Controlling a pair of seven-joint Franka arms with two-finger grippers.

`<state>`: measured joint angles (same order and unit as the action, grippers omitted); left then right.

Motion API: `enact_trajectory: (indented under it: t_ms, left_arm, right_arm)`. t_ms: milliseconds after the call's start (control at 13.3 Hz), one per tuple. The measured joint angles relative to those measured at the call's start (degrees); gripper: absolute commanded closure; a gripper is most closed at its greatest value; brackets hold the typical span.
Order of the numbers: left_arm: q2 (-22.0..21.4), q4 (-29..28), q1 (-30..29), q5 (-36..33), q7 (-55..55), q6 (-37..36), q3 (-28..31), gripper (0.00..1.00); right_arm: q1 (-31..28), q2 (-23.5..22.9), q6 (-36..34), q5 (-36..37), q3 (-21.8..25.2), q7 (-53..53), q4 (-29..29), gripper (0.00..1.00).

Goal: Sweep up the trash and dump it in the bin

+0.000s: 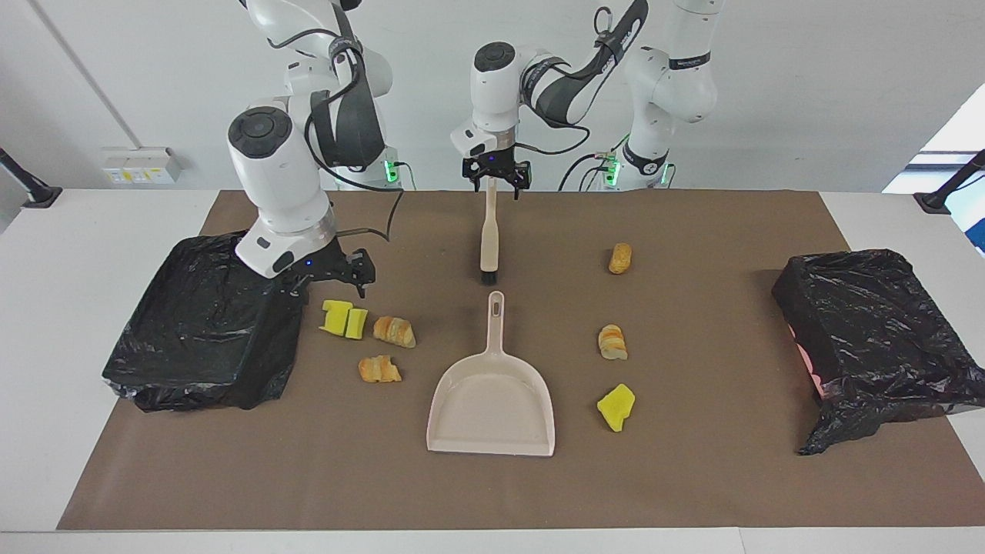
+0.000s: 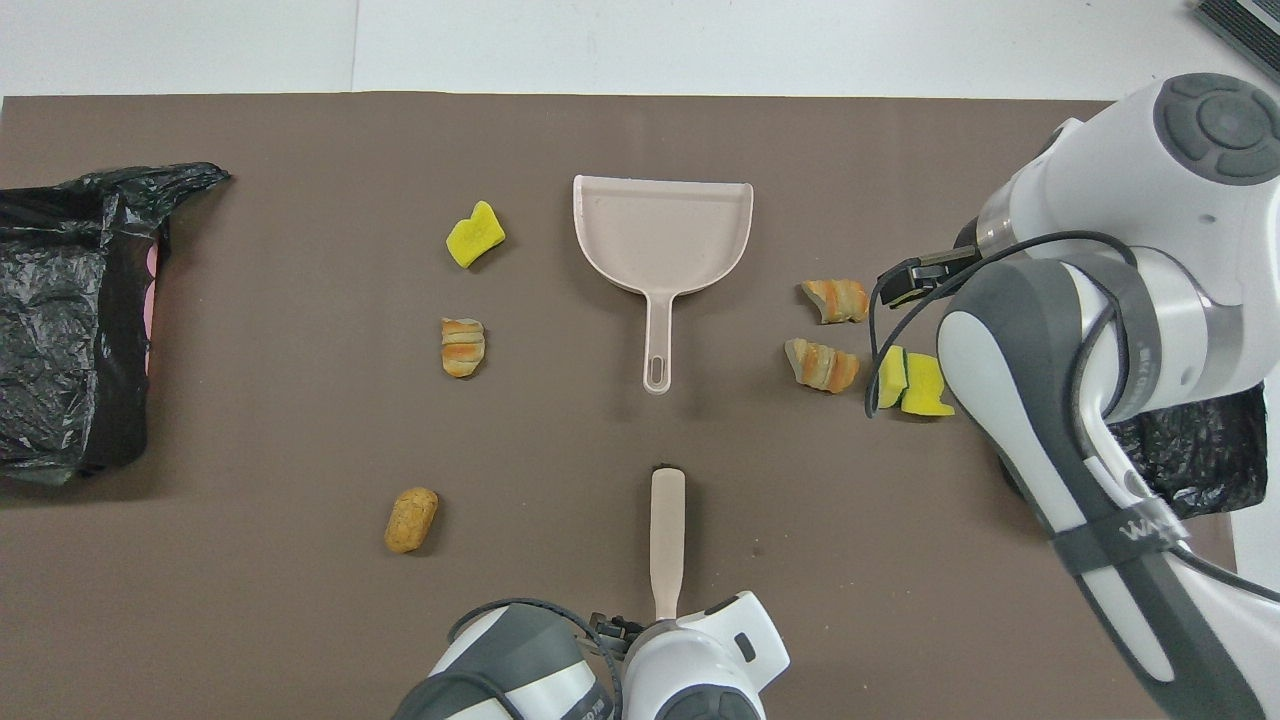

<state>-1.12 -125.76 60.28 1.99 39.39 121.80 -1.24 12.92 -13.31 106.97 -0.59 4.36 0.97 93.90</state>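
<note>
Left pincer [image 1: 496, 179] over brush [image 1: 489, 231] — open

Facing camera high, looking toward robots; overhead looks steeply down; both share brown mat [image 1: 692, 477].

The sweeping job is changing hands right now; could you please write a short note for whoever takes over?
Left gripper: open, over the handle end of the brush, not gripping it.
Right gripper: open and empty, over the mat between the yellow chunks and the bagged bin at the right arm's end.
Dustpan: flat on the mat, empty.
Trash: all lying on the mat, on either side of the dustpan.
Done: nothing swept.
Left: take brush and dustpan, sweep, dump.
</note>
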Motion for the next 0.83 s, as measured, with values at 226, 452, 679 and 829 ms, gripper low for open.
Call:
enact_trajectory:
  t_ms: [226,452,679,829]
  left_arm:
    - [1.88,-1.22,1.81,0.0,0.02,1.33,0.04,0.0]
    - [4.12,-1.45,2.61,0.0,0.18,2.98,0.07,0.1]
    - [4.23,-1.45,2.61,0.0,0.18,3.02,0.36,0.58]
    - [4.23,-1.46,2.61,0.0,0.18,2.66,0.46,0.92]
  right_arm:
    - [0.37,-0.47,1.56,-0.31,-0.01,0.01,1.1,0.0]
    - [1.34,-1.01,2.38,-0.35,-0.04,1.03,1.83,0.0]
    - [1.43,-1.0,2.38,-0.35,0.0,1.08,2.3,0.0]
    - [1.43,-1.0,2.38,-0.35,0.0,1.08,2.4,0.0]
